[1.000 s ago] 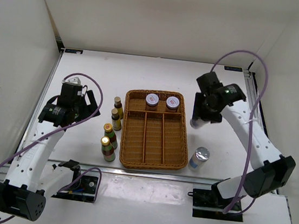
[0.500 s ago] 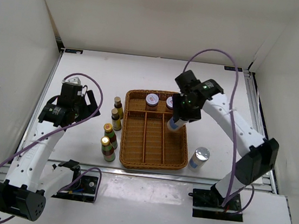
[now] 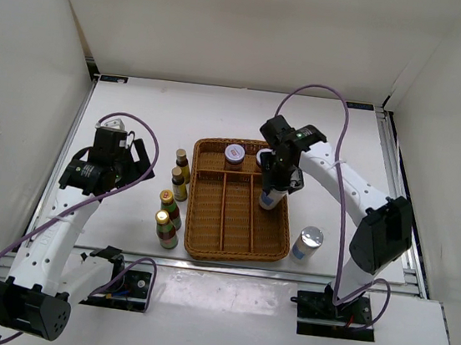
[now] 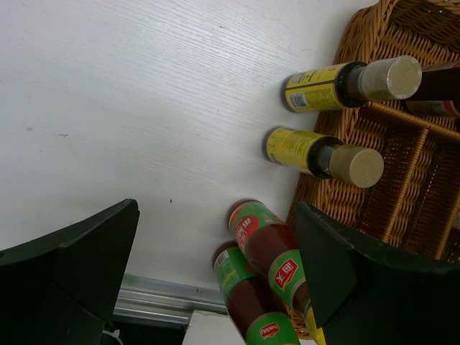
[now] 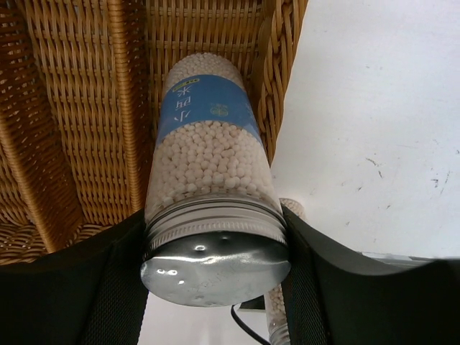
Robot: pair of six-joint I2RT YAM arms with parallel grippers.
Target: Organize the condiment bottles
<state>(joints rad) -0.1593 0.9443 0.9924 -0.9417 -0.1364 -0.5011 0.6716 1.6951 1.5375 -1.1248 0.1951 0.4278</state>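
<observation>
Right hand [image 3: 275,185] brought one pale bottle [image 5: 208,144] over tray [image 3: 237,220], four dark bottles [image 3: 166,227] outside

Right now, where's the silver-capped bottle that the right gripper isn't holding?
Top view: the free silver-capped bottle stands upright on the table, right side, just off the near-right corner of the wicker tray, not touching it.

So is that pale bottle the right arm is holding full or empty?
Full, or nearly: in the right wrist view the pale bottle is packed with small white beads up to its silver cap.
</observation>
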